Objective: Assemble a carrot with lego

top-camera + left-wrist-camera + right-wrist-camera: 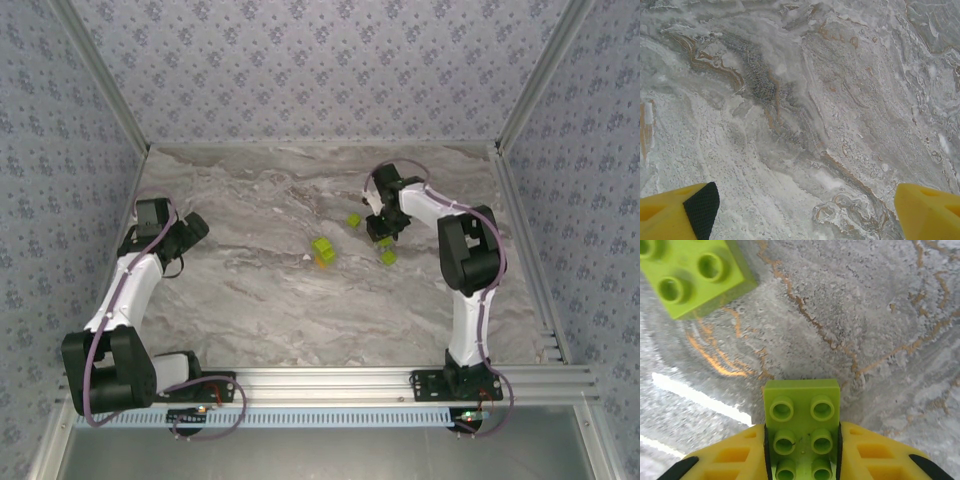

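From above, the grey marble table [250, 310] has walls with little flowers [300, 60] around it. The left arm [125, 290] bends over the left side of the table. The left jaws hang over bare table, well apart from all the bricks. The right arm [465, 250] reaches in on the right side, and the right jaws point down at the table. In the middle of the table sits the middle build [322, 250]. It is lime green with a bit of orange at its near edge. The far brick [354, 220] is lime green and lies just left of the right jaws. The near brick [387, 257] is lime green too and lies just on the near side of the right jaws.

From the left wrist, two yellow left fingers [675, 215] show in the bottom corners, far apart. The left jaws are wide, and there is just table between them.

From the right wrist, the right jaws hold the held brick [802, 425]. It is lime green, and its round bumps face the camera. The yellow right fingers [730, 457] press on it, one on each side. The front of the brick sticks out past the fingertips. The loose brick [695, 270], also lime green, lies on the table in the top left corner, apart from the held brick.
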Controlling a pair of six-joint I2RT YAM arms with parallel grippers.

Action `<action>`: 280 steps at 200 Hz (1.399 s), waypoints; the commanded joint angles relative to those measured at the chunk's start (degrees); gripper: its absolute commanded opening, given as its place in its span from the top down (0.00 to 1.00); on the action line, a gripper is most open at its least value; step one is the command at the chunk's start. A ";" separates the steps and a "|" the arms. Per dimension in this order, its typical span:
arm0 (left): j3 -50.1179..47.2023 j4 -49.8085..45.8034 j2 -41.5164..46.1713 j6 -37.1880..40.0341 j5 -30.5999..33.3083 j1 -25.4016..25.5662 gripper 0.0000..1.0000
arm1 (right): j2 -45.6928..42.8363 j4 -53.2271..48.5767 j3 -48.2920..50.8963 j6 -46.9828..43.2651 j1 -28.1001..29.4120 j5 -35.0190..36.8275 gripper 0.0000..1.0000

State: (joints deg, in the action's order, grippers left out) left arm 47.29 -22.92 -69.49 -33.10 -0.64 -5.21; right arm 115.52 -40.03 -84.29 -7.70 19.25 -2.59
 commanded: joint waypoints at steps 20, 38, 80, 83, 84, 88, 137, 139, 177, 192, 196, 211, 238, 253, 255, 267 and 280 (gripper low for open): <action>0.57 0.08 0.41 -0.28 -0.41 -0.11 0.08 | -9.38 -11.79 -4.27 8.41 3.71 1.95 0.68; 0.57 0.07 0.58 -0.30 -0.50 -0.07 0.08 | -11.60 -15.67 -5.89 10.77 5.84 0.01 0.67; 0.47 0.33 0.41 -0.38 -0.77 -0.08 0.08 | -11.51 -22.69 -12.53 12.57 14.14 -0.94 0.66; 0.50 0.33 0.41 -0.37 -0.76 -0.04 0.08 | -11.05 -23.10 -13.16 12.66 14.68 -0.63 0.66; 0.51 0.33 0.41 -0.38 -0.76 -0.05 0.08 | -10.95 -23.22 -13.44 12.69 14.94 -0.56 0.66; 0.52 0.33 0.41 -0.38 -0.79 -0.11 0.08 | -10.51 -23.74 -14.13 12.80 15.69 -0.37 0.66; 0.51 0.16 0.85 -0.25 -0.67 -0.07 0.08 | -4.28 -25.69 -22.01 14.07 20.95 -0.82 0.66; 0.50 0.15 0.85 -0.24 -0.67 -0.11 0.08 | -4.04 -25.71 -22.18 14.15 21.06 -1.01 0.66; 0.44 0.33 0.68 -0.30 -0.65 -0.06 0.08 | -0.89 -25.27 -24.19 13.96 22.85 -1.28 0.66; 0.35 0.41 0.62 -0.30 -0.67 -0.14 0.08 | -0.22 -24.99 -24.10 13.53 22.74 -1.09 0.66; 0.35 0.43 0.62 -0.34 -0.65 -0.07 0.08 | -0.09 -25.01 -24.08 13.43 22.68 -1.09 0.66; 0.24 0.51 0.59 -0.29 -0.72 -0.07 0.08 | 0.34 -24.90 -24.08 13.17 22.51 -1.25 0.66; 0.20 0.59 0.50 -0.29 -0.61 -0.10 0.08 | 1.10 -24.46 -23.95 12.96 22.25 -1.89 0.66; 0.13 0.55 0.49 -0.19 -0.62 -0.05 0.08 | 1.19 -23.83 -23.49 12.89 22.25 -2.20 0.66; 0.12 0.52 0.50 -0.20 -0.62 -0.06 0.08 | 1.19 -23.75 -23.47 12.91 22.31 -2.23 0.66; 0.12 0.50 0.50 -0.21 -0.59 -0.05 0.08 | 1.19 -23.27 -23.21 13.04 22.28 -2.50 0.66; 0.16 0.64 0.42 -0.16 -0.54 -0.13 0.08 | 1.28 -22.99 -23.16 13.06 22.27 -2.68 0.66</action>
State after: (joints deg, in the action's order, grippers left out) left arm 47.29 -22.92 -69.49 -33.10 -0.67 -5.21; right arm 116.01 -62.78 -106.34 5.15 41.65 -3.97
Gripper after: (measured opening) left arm 0.921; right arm 0.342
